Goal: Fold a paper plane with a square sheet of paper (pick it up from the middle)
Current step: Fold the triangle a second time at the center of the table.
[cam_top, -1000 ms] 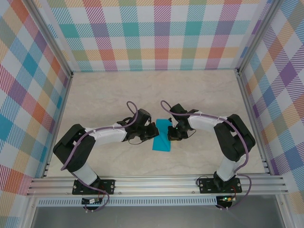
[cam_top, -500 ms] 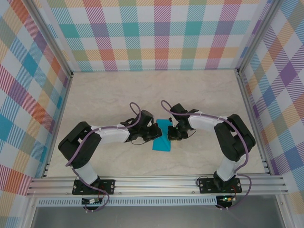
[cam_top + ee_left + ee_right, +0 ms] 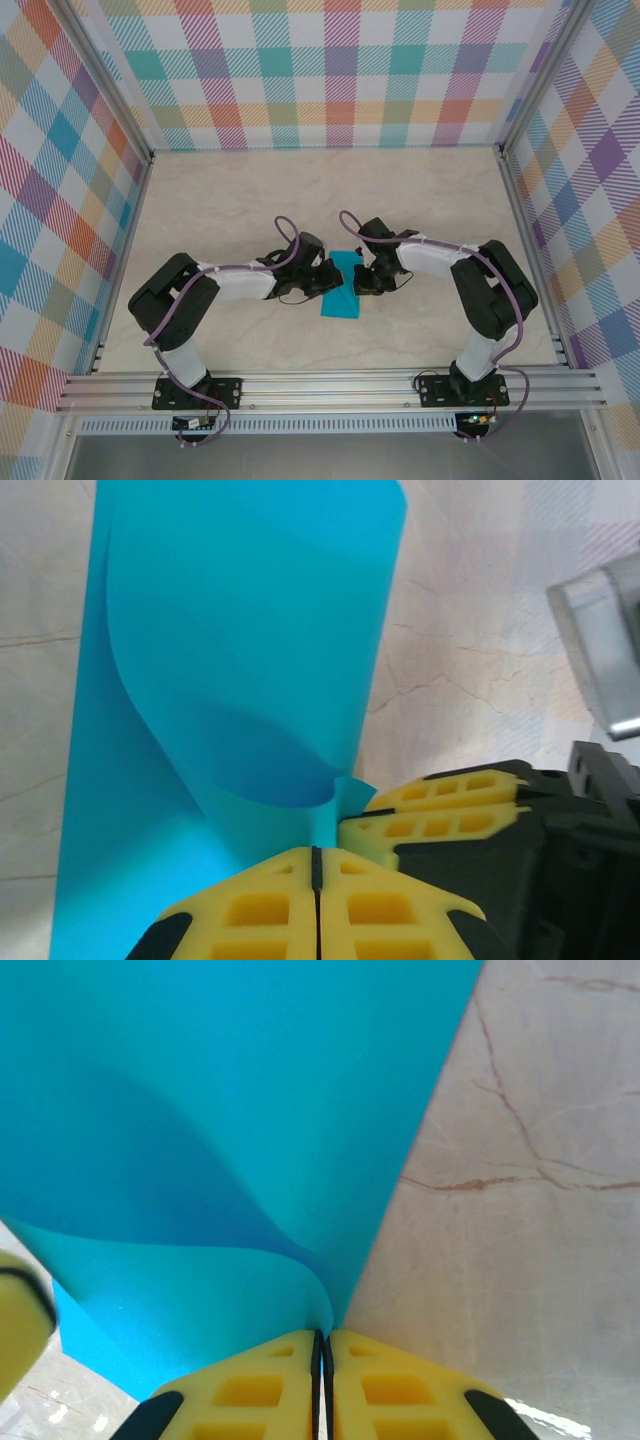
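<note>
Two grippers and one bit of paper squeezed between them.

Top camera: the left gripper (image 3: 326,277) and right gripper (image 3: 362,278) meet almost tip to tip near the middle of the table (image 3: 250,200). The square sheet of paper (image 3: 341,297) sits between them as a narrow teal strip, running from the tips back toward the arm bases. There's plenty of bare tabletop beyond both grippers and out to each side. The plaid walls (image 3: 330,70) are well apart from them. The only thing crowding either gripper is the other one.

Left wrist: the left gripper (image 3: 315,858) has its yellow pads pressed tight together, with nothing in the seam. Ahead of the tips the paper (image 3: 250,630) curls up in a loop over a flat layer that spreads left. The right gripper's yellow fingers (image 3: 440,802) sit just right of the tips, very close. Open marble lies ahead to the right.

Right wrist: the right gripper (image 3: 322,1342) is open a crack, and a curled fold of paper (image 3: 230,1110) runs into its seam. The paper spreads ahead and left, with its straight edge slanting away. To the right is bare table (image 3: 530,1160). A blurry yellow pad (image 3: 20,1310) pokes in at the left.
</note>
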Controlling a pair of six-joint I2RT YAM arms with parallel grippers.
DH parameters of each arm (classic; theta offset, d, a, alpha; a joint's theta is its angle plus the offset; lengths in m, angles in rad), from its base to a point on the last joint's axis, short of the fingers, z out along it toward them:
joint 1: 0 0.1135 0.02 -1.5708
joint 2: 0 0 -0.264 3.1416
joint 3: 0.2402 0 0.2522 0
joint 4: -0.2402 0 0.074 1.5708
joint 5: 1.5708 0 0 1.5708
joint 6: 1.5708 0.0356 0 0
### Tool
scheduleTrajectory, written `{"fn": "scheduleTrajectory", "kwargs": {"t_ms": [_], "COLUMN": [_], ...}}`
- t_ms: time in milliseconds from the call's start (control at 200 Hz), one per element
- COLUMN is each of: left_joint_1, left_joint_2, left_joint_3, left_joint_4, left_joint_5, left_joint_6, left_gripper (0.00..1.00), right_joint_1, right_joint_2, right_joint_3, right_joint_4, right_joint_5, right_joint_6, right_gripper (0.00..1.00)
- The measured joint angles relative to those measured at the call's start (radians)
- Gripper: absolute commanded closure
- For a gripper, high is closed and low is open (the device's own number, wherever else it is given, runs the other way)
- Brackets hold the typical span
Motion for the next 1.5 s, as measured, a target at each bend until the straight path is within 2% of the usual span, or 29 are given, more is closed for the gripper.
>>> {"fn": "scheduleTrajectory", "kwargs": {"t_ms": [790, 980, 1100, 1190, 1280, 1360, 1500], "left_joint_1": [-0.001, -0.005, -0.005, -0.005, -0.005, -0.005, -0.005], "left_joint_2": [0.067, 0.067, 0.067, 0.066, 0.066, 0.066, 0.066], "left_joint_3": [0.000, -0.001, -0.001, -0.001, -0.001, -0.001, -0.001], "left_joint_4": [-0.001, -0.001, -0.001, -0.002, -0.002, -0.002, -0.002], "left_joint_5": [-0.031, -0.039, -0.041, -0.042, -0.042, -0.042, -0.042], "left_joint_6": [0.000, 0.000, 0.001, 0.002, 0.004, 0.005, 0.005], "left_gripper": [0.95, 0.96, 0.96, 0.96, 0.96, 0.96, 0.96], "right_joint_1": [-0.005, -0.006, -0.012, -0.013, -0.017, -0.017, -0.004], "right_joint_2": [0.010, -0.006, -0.092, -0.174, -0.227, -0.229, -0.192], "right_joint_3": [0.002, 0.003, -0.001, -0.018, -0.062, -0.111, -0.171], "right_joint_4": [0.002, -0.004, -0.013, 0.003, 0.059, 0.117, 0.182], "right_joint_5": [-0.007, -0.005, -0.001, -0.023, -0.088, -0.155, -0.235], "right_joint_6": [0.001, 0.016, 0.033, 0.057, 0.093, 0.134, 0.200], "right_gripper": [0.87, 0.76, 0.71, 0.72, 0.78, 0.84, 0.87]}}
